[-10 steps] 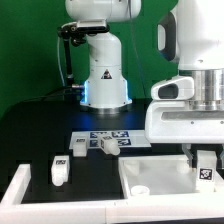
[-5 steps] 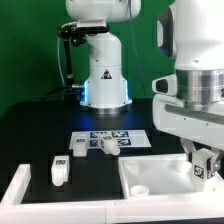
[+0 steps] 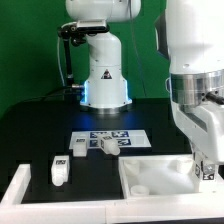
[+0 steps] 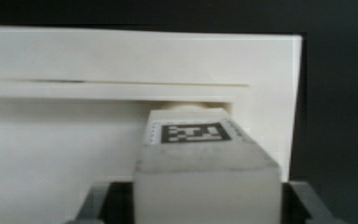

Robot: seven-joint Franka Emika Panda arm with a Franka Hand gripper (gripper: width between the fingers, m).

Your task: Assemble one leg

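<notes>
My gripper [image 3: 205, 162] hangs at the exterior view's right and is shut on a white leg [image 3: 206, 171] with a marker tag. It holds the leg upright over the right end of the white tabletop [image 3: 150, 172]. In the wrist view the leg [image 4: 197, 150] fills the gap between my dark fingers [image 4: 108, 205]. Its far end meets the tabletop [image 4: 87, 60] near a corner. Whether the leg sits in a hole there is hidden.
Three loose white legs lie on the black table: one [image 3: 59, 171] at the left, and two [image 3: 78, 146] [image 3: 108, 144] by the marker board [image 3: 112, 134]. A white wall piece [image 3: 14, 188] borders the front left. The robot's base [image 3: 103, 80] stands behind.
My hand has turned about its own axis. The leg stays at the same spot on the tabletop's right end.
</notes>
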